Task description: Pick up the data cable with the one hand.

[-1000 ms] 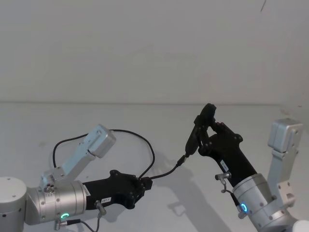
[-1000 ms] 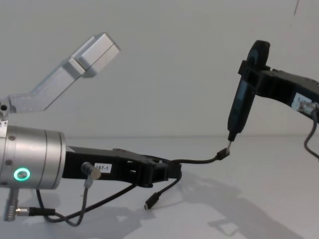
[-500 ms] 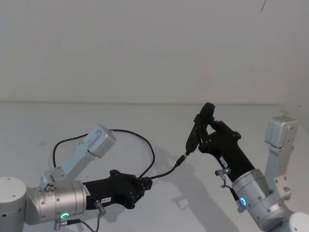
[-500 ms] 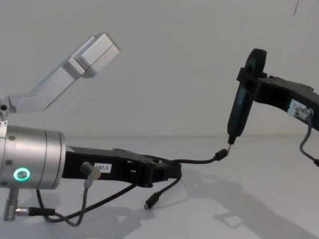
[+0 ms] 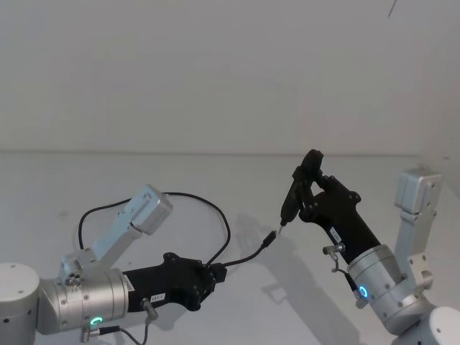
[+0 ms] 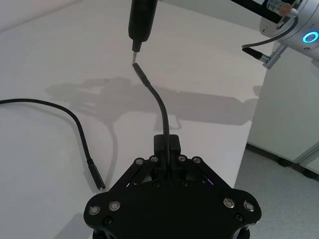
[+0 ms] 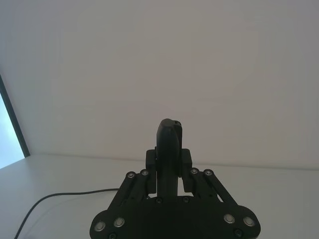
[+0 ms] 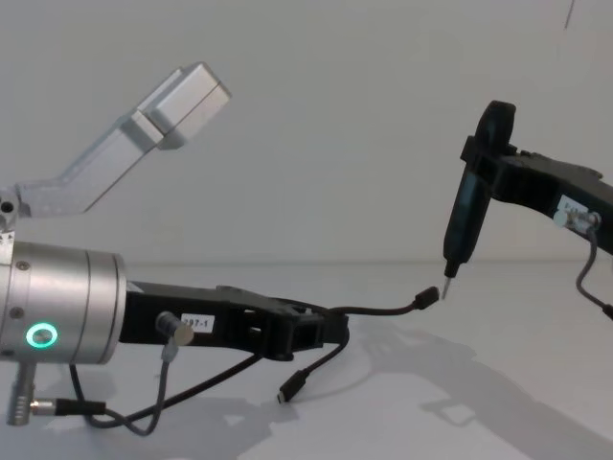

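Cable: the thin black data cable [image 8: 378, 309] is pinched in the left gripper [image 8: 316, 333]; chest view shows a branch plug [image 8: 290, 389] dangling below. Right gripper [image 5: 305, 194] clamps a slim black tool [image 8: 466, 225].

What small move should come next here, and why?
Probably ease the right gripper a touch toward the raised plug. The left gripper is shut on the data cable, holding that branch up off the table, and the metal tip of the dark object in the right gripper sits just beside the plug, a small gap apart.
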Robot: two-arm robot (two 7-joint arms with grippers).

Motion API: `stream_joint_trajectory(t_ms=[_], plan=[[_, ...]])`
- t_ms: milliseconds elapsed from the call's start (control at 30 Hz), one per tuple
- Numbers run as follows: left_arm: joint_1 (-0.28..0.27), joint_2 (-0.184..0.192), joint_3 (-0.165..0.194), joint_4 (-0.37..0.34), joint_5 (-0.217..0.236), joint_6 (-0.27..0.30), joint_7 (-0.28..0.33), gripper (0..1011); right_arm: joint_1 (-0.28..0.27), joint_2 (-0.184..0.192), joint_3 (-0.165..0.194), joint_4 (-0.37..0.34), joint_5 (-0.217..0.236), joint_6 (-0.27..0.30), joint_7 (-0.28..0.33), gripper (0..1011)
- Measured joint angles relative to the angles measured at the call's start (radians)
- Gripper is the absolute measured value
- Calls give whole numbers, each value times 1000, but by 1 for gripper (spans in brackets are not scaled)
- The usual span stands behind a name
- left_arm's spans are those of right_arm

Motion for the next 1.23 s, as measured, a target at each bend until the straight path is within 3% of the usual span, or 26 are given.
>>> stream_joint_trajectory(t_ms=[400, 1233], plan=[[0, 0, 0, 0, 0, 0, 0, 37, 15, 0, 4, 23, -2, 0, 11, 279], [0, 0, 0, 0, 0, 0, 0, 37, -35, 25, -16, -74, 40, 65, 23, 279]])
